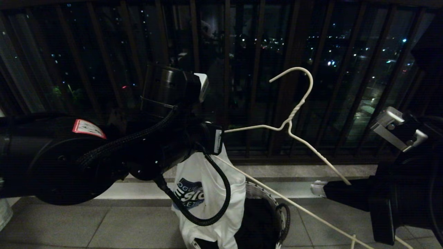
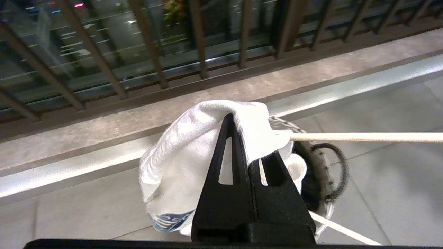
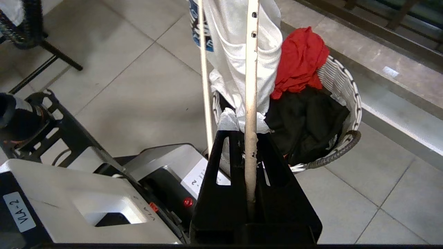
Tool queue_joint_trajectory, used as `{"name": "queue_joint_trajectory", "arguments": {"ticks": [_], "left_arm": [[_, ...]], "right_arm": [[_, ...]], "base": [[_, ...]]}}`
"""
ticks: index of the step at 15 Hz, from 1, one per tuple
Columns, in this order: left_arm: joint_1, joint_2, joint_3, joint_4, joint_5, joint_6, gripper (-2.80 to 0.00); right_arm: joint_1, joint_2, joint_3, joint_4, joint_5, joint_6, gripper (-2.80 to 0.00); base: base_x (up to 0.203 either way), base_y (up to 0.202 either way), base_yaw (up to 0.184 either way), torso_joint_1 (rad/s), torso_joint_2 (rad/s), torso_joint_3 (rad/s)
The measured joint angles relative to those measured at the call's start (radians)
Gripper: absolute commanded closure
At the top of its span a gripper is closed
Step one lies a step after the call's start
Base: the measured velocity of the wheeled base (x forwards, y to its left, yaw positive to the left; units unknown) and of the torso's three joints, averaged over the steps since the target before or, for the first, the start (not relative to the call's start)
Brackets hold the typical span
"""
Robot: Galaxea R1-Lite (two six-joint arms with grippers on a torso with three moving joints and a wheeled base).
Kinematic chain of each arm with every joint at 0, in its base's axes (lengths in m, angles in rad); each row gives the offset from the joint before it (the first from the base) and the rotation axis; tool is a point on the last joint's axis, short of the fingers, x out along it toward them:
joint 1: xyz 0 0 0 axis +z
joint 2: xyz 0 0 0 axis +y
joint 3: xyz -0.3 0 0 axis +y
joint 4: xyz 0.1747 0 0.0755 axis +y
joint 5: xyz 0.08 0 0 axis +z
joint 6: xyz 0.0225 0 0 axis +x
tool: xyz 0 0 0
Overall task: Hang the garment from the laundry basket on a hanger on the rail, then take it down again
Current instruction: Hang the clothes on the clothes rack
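Nearest, at about nine o'clock in the head view, the bulky black left arm reaches in, and its left gripper is pinched tight on a fold of the white short-sleeved T-shirt with the dark blue chest print. The shirt hangs from that grip down toward six o'clock, its lower part draping over the near rim of the round pale woven laundry basket with dark loop handles. Inside the basket lie a crumpled red cloth and a black cloth.

At about four o'clock the right gripper is clamped on one arm of the thin off-white wire hanger with the twisted neck, white wrapping on its fingertips. The hanger stands tilted in mid-air, its hook up toward one o'clock, its far arm running across to the shirt by the left gripper.

Below lies the grey tiled floor, then a pale stone curb, and farthest off the dark vertical balcony bars with city lights behind.
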Motion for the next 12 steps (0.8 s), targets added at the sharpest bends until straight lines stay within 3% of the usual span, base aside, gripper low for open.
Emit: {"name": "queue_joint_trajectory", "arguments": {"ticks": [3,9,10,12], "left_arm": [[-0.024,-0.004,-0.049,0.057,0.005,-0.010,0.00],[-0.056,-0.011,-0.292,0.393,0.010,-0.093,0.00],[-0.057,-0.005,-0.326,0.421,0.035,-0.091,0.00],[-0.045,0.017,-0.395,0.446,0.150,-0.051,0.00]], "right_arm": [[0.002,0.001,0.002,-0.023,-0.053,-0.001,0.00],[0.002,-0.019,0.013,-0.061,-0.101,-0.010,0.00],[0.002,-0.031,0.013,-0.061,-0.101,-0.020,0.00],[0.002,-0.058,0.013,-0.052,-0.102,-0.042,0.00]], "base": [[0.000,0.000,0.000,0.000,0.00,0.000],[0.000,0.000,0.000,0.000,0.00,0.000],[0.000,0.000,0.000,0.000,0.00,0.000],[0.000,0.000,0.000,0.000,0.00,0.000]]}}
